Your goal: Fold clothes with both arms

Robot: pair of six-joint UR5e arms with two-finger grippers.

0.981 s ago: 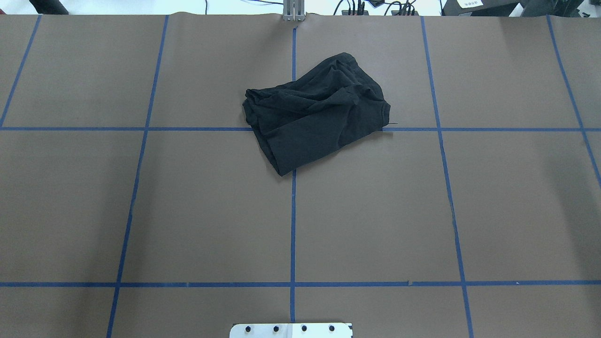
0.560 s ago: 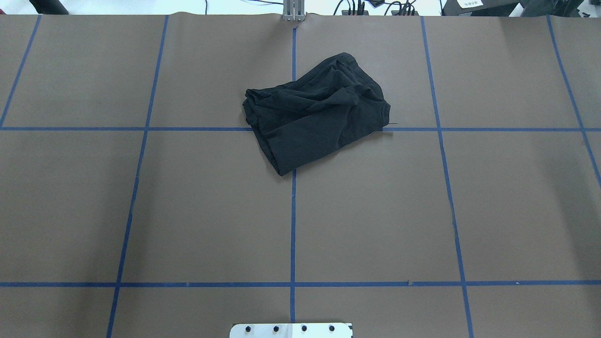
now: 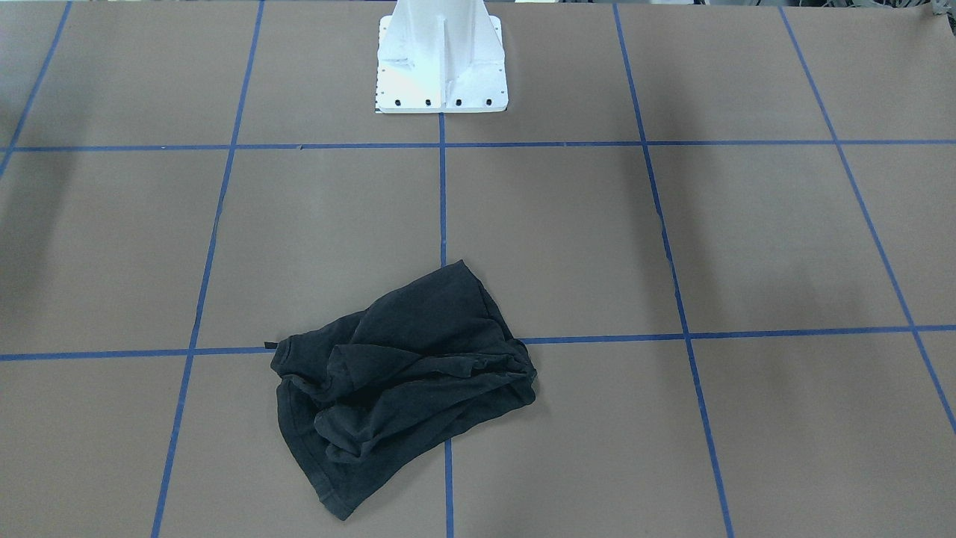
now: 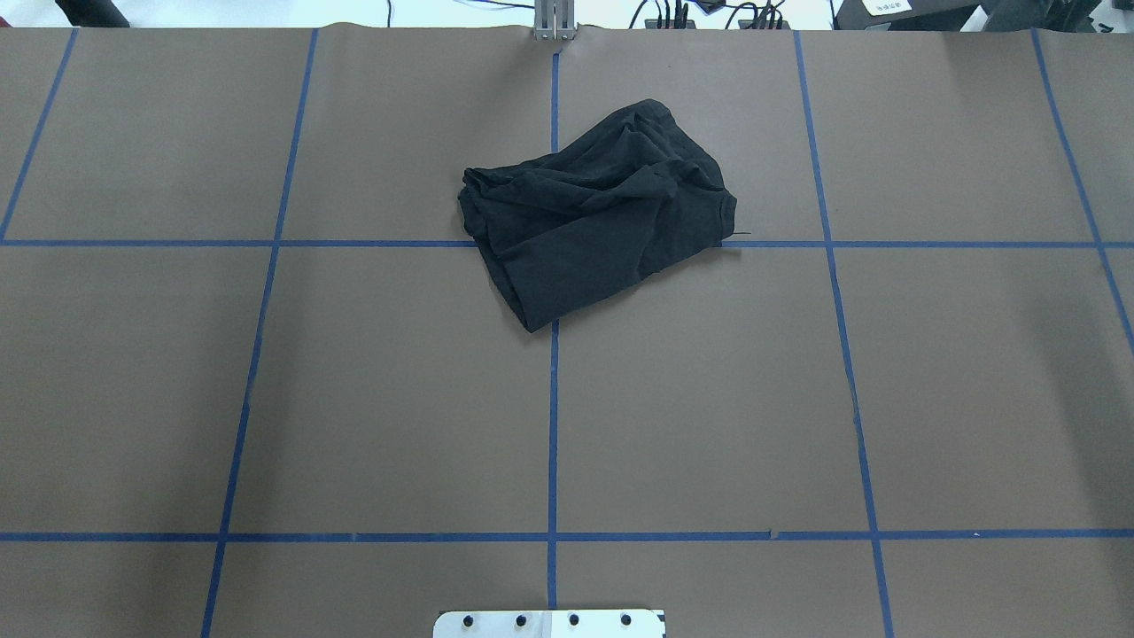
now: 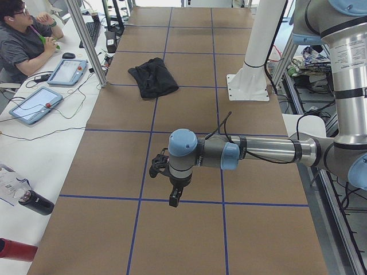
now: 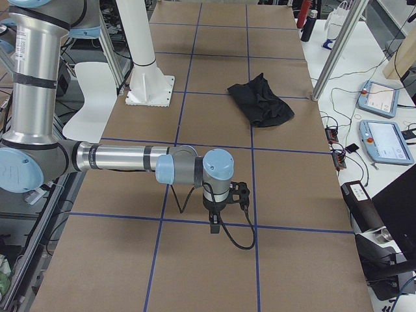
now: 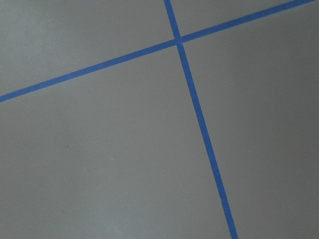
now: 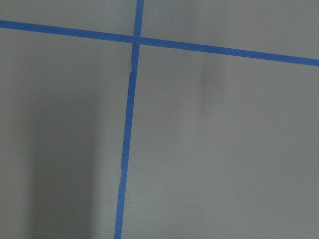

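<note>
The left gripper [image 5: 174,199] and the right gripper [image 6: 214,227] show only in the two side views. Each hangs pointing down over the brown table [image 4: 381,399], and from there you cannot tell if they are open or closed. Each wrist camera sees just the table and crossing blue tape lines [image 7: 194,99]. The black T-shirt [image 4: 594,221] lies crumpled in a heap, and the overhead view places it toward 12 o'clock from the table's middle, well apart from both grippers.
</note>
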